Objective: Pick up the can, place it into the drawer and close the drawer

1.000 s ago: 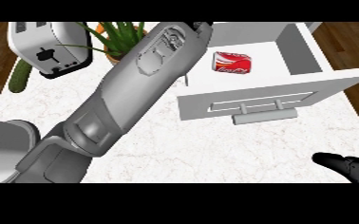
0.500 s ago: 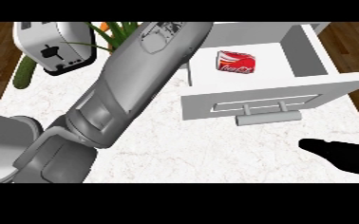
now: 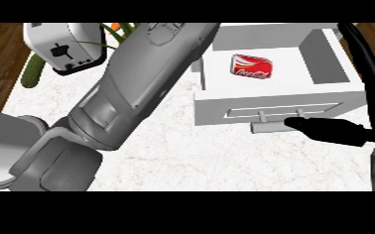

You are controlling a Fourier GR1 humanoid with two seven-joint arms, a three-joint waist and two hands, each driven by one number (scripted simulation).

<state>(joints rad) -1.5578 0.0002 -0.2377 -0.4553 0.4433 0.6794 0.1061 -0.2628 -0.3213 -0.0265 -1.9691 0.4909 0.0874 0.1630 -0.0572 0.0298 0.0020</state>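
**Can in the open drawer, right hand at the handle.** The can (image 3: 252,66) – red, with white lettering – lies on its side on the floor of the white drawer (image 3: 219,104), toward the back-left part and apart from every wall. Judged by its look, it is a thin-walled metal drink can: light, stiff along its length but easily dented at the side, smooth and free to roll when lying down. If it had to be lifted again, the best hold would be across the middle of its curved side, fingers opposite thumb. As things lie, the placing step appears done and the closing step is not.

The drawer stands pulled out over the counter (image 3: 205,163), its front panel facing the robot and its handle (image 3: 273,127) a pale bar below that panel. The right hand (image 3: 330,130) comes in from the right edge with fingers straight and released, holding nothing, the thumb over the handle's right end and the fingers reaching up along the drawer's right side; whether they touch cannot be told. A push on the front panel would likely serve to shut the drawer.

The left forearm (image 3: 132,94) – large and grey – crosses the view from lower left to the top, beside the drawer's left wall; its hand lies beyond the view. A toaster (image 3: 62,47) and a green plant (image 3: 33,72) stand at the upper left, well apart from the drawer. Nothing visible blocks the drawer's travel.
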